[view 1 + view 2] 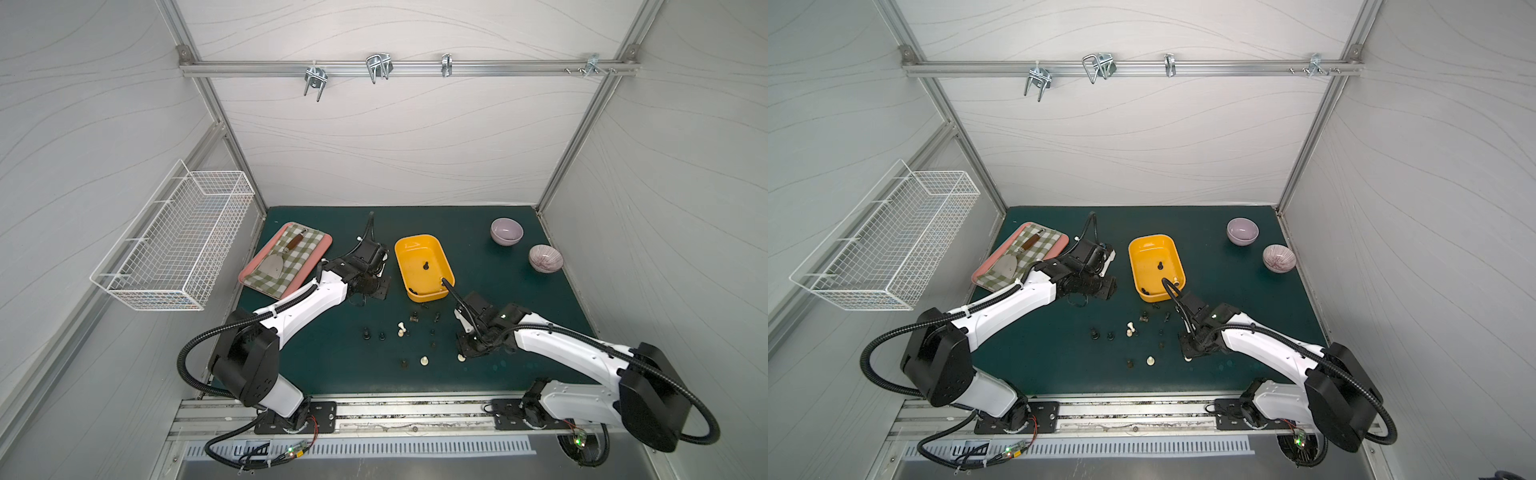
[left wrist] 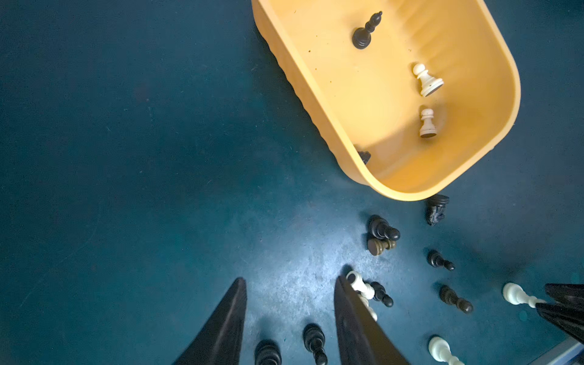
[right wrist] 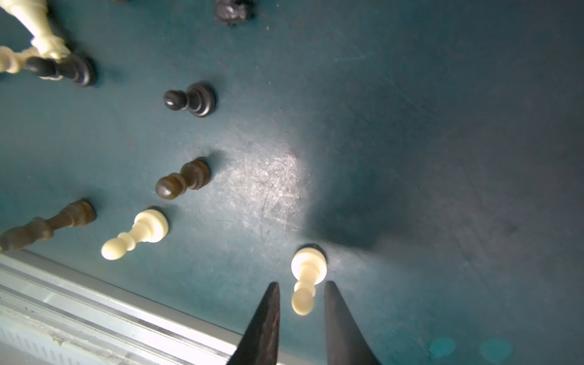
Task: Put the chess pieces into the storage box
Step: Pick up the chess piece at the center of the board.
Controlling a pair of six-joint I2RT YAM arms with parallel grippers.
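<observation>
The yellow storage box sits mid-mat. In it lie a black bishop, two cream pawns and a dark piece by the wall. Several chess pieces, dark and cream, are scattered on the mat in front of it. My left gripper hovers left of the box, open and empty; two black pawns show on the mat beyond its fingers. My right gripper is open astride an upright cream pawn, with gaps on both sides.
A pink tray with checked cloth and a spatula lies at the back left. Two bowls stand at the back right. A white wire basket hangs on the left wall. The metal front rail runs close behind the right gripper.
</observation>
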